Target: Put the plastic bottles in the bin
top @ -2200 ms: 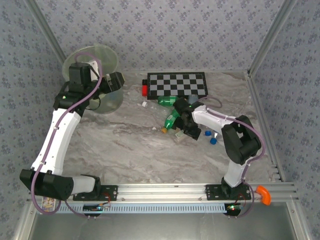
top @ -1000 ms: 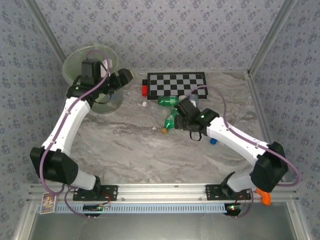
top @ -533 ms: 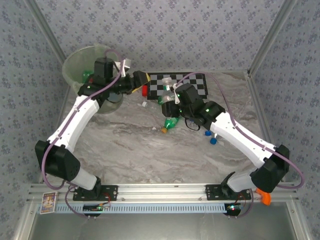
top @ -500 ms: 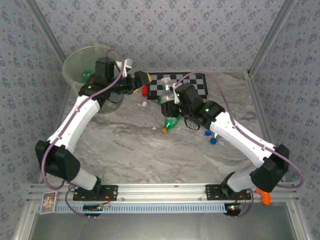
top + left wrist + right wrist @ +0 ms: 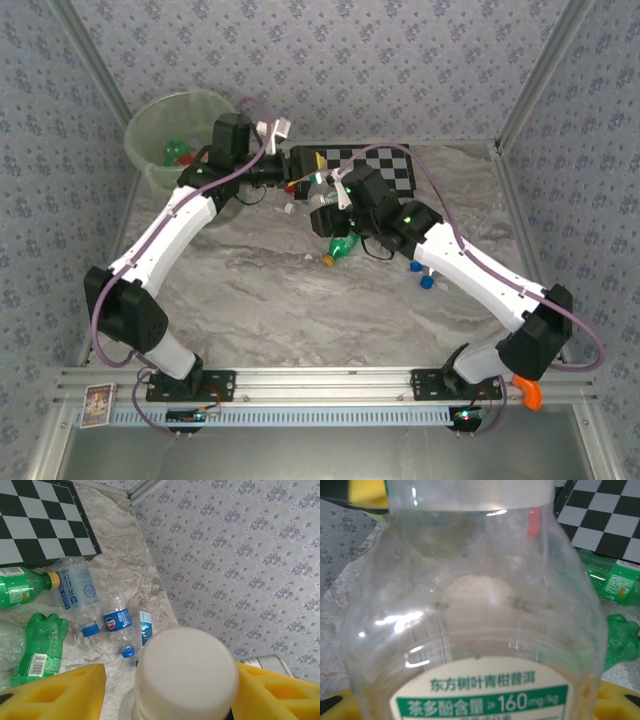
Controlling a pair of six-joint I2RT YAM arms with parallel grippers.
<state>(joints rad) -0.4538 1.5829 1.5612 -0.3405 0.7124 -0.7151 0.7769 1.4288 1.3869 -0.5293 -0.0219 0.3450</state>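
Observation:
My right gripper (image 5: 335,208) is shut on a clear bottle (image 5: 480,630) with a white cap and a green label, holding it above the table in front of the checkerboard. My left gripper (image 5: 170,690) is open, and its yellow fingers (image 5: 55,690) flank the bottle's white cap (image 5: 186,672). In the top view the left gripper (image 5: 306,172) meets the cap (image 5: 318,180). The pale-green bin (image 5: 150,115) stands at the back left with green bottles (image 5: 180,152) inside. Several more bottles lie on the table: green ones (image 5: 42,650), (image 5: 343,245) and clear blue-labelled ones (image 5: 75,587), (image 5: 116,625).
A black-and-white checkerboard (image 5: 385,165) lies at the back centre, with a red-capped item (image 5: 290,178) at its left end. Two blue caps (image 5: 416,268), (image 5: 427,283) sit right of the pile. Patterned walls and metal rails enclose the table.
The left arm swung from over the bin rightward to the table's middle. The right gripper lifted the clear bottle from the pile up and leftward to meet the left gripper.

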